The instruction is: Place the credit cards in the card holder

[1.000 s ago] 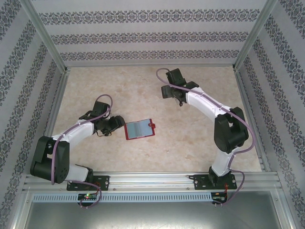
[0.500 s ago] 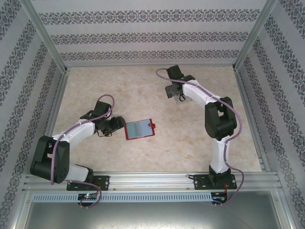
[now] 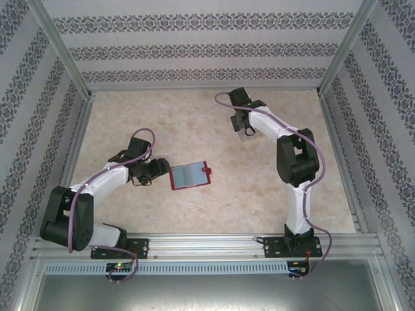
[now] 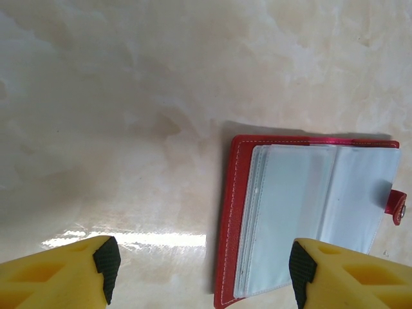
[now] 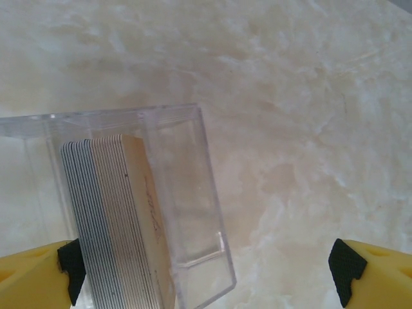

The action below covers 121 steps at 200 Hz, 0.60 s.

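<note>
Fingers [image 5: 71,261] wide; one holder [image 5: 187,193], one wallet [image 4: 226,219].

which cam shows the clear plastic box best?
Right wrist: the clear box is close up, walls and the card stack inside plain. Top external has it as a small pale patch by the right end effector.

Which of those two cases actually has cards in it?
The clear plastic box under the right gripper: a stack of cards stands inside. The red wallet shows empty-looking sleeves.
</note>
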Motion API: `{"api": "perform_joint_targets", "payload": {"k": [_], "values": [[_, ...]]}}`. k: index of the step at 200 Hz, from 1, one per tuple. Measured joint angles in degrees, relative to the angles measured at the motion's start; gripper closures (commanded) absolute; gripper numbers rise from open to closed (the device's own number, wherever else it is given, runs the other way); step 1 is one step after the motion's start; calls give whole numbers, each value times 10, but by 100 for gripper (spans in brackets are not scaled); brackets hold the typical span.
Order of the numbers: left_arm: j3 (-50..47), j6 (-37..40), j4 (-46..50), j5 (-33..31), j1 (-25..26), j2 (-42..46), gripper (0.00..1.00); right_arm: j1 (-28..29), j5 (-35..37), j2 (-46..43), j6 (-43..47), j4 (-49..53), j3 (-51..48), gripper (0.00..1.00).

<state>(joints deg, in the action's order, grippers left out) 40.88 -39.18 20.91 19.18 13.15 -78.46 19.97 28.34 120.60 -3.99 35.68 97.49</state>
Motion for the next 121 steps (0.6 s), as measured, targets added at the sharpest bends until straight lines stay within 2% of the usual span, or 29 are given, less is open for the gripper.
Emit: {"api": "perform_joint_targets", "payload": {"k": [33, 63, 94, 121], "values": [[0, 0, 1, 0, 0, 0, 28, -4, 22, 0, 4, 3, 0, 3], [0, 0, 3, 0, 0, 0, 28, -3, 27, 0, 10, 3, 0, 18], [0, 0, 5, -2, 0, 0, 28, -3, 29, 0, 13, 4, 0, 24], [0, 0, 7, -2, 0, 0, 28, -3, 29, 0, 20, 4, 0, 34]]}}
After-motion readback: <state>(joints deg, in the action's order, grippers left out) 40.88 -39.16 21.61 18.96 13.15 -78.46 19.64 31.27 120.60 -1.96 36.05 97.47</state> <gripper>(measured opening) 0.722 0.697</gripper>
